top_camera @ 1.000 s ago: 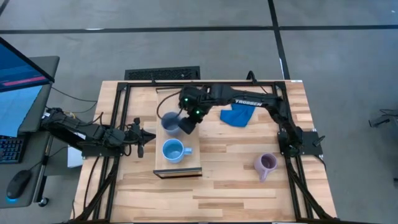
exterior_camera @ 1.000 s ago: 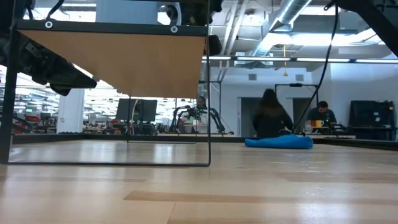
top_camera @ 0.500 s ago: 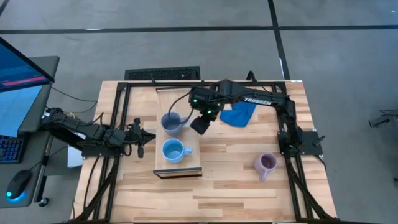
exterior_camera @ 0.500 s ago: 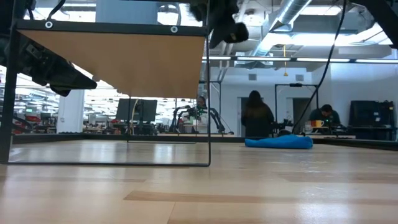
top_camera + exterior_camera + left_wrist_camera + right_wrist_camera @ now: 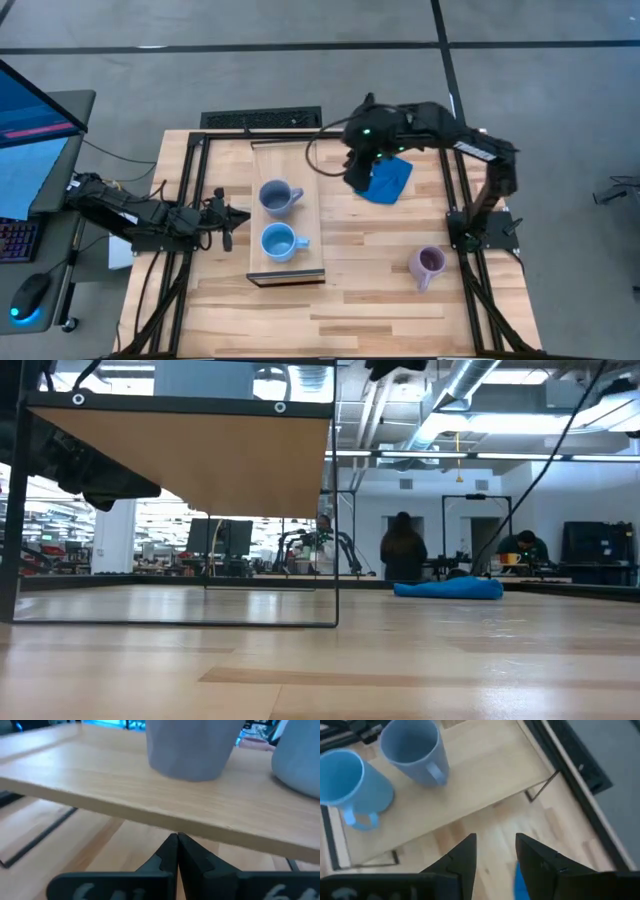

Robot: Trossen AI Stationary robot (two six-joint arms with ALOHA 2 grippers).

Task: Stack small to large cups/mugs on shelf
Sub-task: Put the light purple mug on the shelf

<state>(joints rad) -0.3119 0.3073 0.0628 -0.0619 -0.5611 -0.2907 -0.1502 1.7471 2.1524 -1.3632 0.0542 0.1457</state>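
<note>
- So, two mugs are on the shelf (image 5: 287,215): slate mug (image 5: 275,196) and sky-blue mug (image 5: 277,241).
- Right gripper (image 5: 360,172) hangs empty, fingers apart, above the blue cloth (image 5: 385,181).
- Next I'd guess the lilac mug (image 5: 428,263), well off toward its arm's base.
- Left gripper (image 5: 233,217), pinched shut, waits beside the shelf.

Readable text: TROSSEN, on my right arm.
I can make out no lettering, brand, number or sign on the mugs, the shelf, the counter or the room behind it.
</note>
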